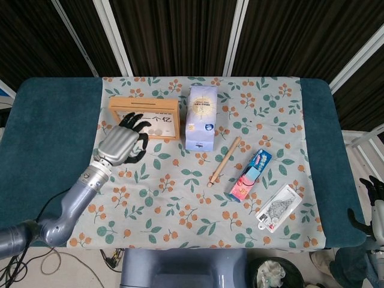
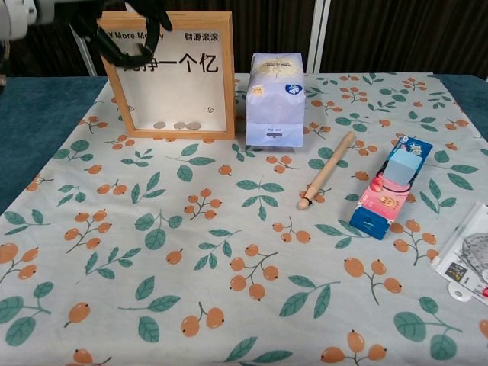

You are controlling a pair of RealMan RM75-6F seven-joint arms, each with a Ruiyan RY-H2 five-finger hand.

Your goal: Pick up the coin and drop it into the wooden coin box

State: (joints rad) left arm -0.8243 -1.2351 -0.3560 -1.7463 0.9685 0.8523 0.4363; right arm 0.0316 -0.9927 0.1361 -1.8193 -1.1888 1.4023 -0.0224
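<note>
Wooden coin box: upright frame with a clear front, at the far left of the floral tablecloth; a few coins lie on its floor inside; beside it stands a pale paper bag.
Left hand: raised in front of the box's upper left part; in the chest view its dark fingers curl together as if pinching something small.
Coin: too small to make out in either view; likely between those fingertips, though I cannot tell for sure; no loose coin shows on the cloth.
Right hand: barely visible at the far right edge, well apart from everything; whether its fingers are apart or closed I cannot tell.
Main risk: the hand sits at the front face, not over the top edge; a release here would probably bounce the coin off the frame onto the cloth.
Second risk: a push against the upright box could tip it backward.
Third risk: a thin pinch may slip during the reach.
</note>
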